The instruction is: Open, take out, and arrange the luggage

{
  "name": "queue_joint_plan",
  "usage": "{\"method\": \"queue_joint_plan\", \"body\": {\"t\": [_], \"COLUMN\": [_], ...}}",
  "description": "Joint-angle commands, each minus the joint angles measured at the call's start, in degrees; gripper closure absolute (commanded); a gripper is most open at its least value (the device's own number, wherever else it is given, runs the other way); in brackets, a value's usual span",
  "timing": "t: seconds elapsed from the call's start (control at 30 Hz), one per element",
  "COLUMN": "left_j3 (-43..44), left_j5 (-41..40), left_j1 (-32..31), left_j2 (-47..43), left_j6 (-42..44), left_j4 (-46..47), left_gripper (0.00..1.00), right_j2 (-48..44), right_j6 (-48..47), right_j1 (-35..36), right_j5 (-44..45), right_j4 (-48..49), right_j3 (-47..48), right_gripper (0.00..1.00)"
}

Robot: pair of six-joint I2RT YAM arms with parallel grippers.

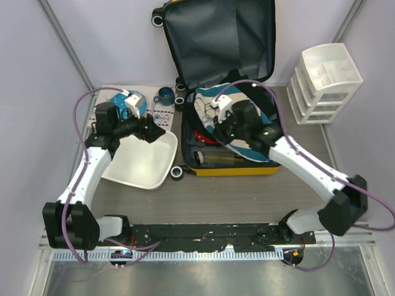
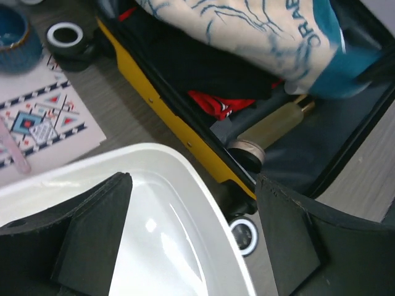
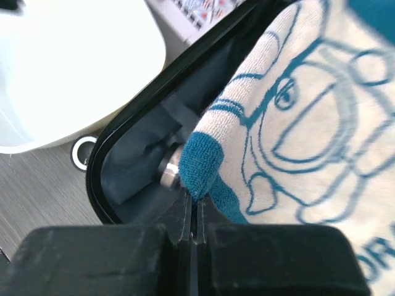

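The right end effector (image 3: 192, 213), pinching only the blue corner of the towel (image 3: 296, 123) low in frame, may lose it lifting from the luggage (image 2: 166, 116); the left end effector (image 2: 191, 237) hangs spread.

Overhead view: the raised lid of the luggage (image 1: 213, 37) is cut off by the top edge. The right arm (image 1: 296, 160) covers the middle of the open half, hiding most of the towel (image 1: 207, 111) and what lies beneath. The left gripper (image 1: 157, 132) masks part of the rim of the white tray (image 1: 142, 169).

Left wrist view: the blue cup (image 2: 11, 37) is cropped at upper left. The bottle (image 2: 271, 126) runs toward the towel, far end in view. The towel's lettering runs off the top edge.

Right wrist view: the tray, upper left, is washed out. A round metal part (image 3: 166, 169) sits half behind the towel corner, unidentifiable. How much cloth sits inside the closed right gripper (image 3: 192, 209) is hidden.
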Motion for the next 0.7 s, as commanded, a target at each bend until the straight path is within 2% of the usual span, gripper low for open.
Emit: {"method": "queue_joint_plan", "body": {"t": [0.0,0.13,0.23,0.37,0.43,0.5,0.57,0.67], "left_j3": [2.4,3.5,4.0,4.4,5.7,6.2,4.1,3.2], "left_j5": [8.0,10.3,8.8,7.5,8.8,11.0,10.4,8.8], "left_j1": [-3.3,-6.9,-10.9,-13.5,-14.7,-16.0,-18.0,-19.1], "left_j2": [4.0,8.1,11.3,16.3,19.2,20.1,20.3,21.7], "left_j6": [21.0,31.8,39.4,41.7,45.6,53.0,60.1,62.3], "left_j4": [5.6,9.3,12.0,20.0,18.5,13.4,13.0,13.8], "left_gripper": [0.14,0.14,0.14,0.14,0.14,0.14,0.14,0.19], "right_j2": [-7.1,-12.9,-17.4,-22.8,-23.8,-24.7,-25.4,-26.7], "right_j6": [-7.3,-12.8,-16.4,-17.9,-16.7,-15.8,-15.2,-14.5], "right_j1": [-4.2,-7.4,-9.0,-9.3,-9.3,-9.3,-9.3,-9.3], "right_j5": [-9.2,-11.2,-11.6,-11.4,-11.3,-10.6,-9.6,-9.0], "right_j4": [-8.4,-15.9,-20.7,-25.2,-25.9,-25.9,-25.9,-25.9], "right_j3": [0.7,-0.8,-1.2,-1.8,-2.1,-2.2,-2.0,-2.5], "right_gripper": [0.99,0.99,0.99,0.99,0.99,0.99,0.99,0.99]}}
